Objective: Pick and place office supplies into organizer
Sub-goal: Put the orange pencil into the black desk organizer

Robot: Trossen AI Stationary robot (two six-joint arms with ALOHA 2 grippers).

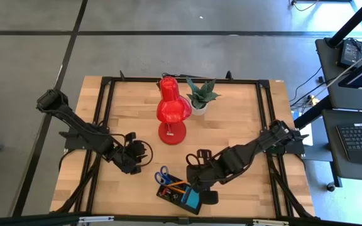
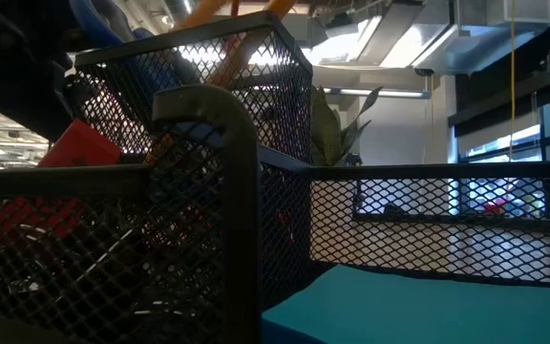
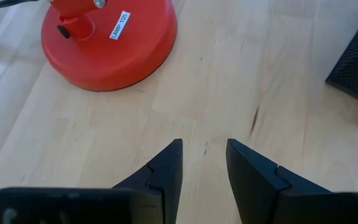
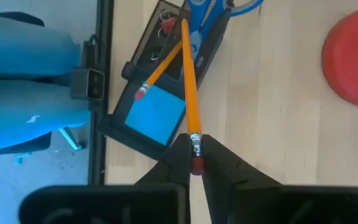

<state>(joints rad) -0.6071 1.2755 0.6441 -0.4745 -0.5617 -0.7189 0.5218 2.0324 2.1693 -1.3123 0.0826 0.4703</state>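
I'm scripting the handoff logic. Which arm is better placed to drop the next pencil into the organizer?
Probably the right: its gripper has its jaws shut on an orange pencil beside the organizer. The left gripper is empty, open.

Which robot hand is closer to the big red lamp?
Left. The left gripper sits open just beside the lamp base; the right gripper is farther, over the organizer, holding a pencil.

Grey floor (image 1: 30,75), side desk (image 1: 357,69)

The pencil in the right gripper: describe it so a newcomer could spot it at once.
Start at the red lamp mid-table, then drop to the black organizer at the near edge. The right gripper beside it pinches an orange pencil by its eraser end, tip reaching over the organizer. A second pencil lies loose inside, ungripped.
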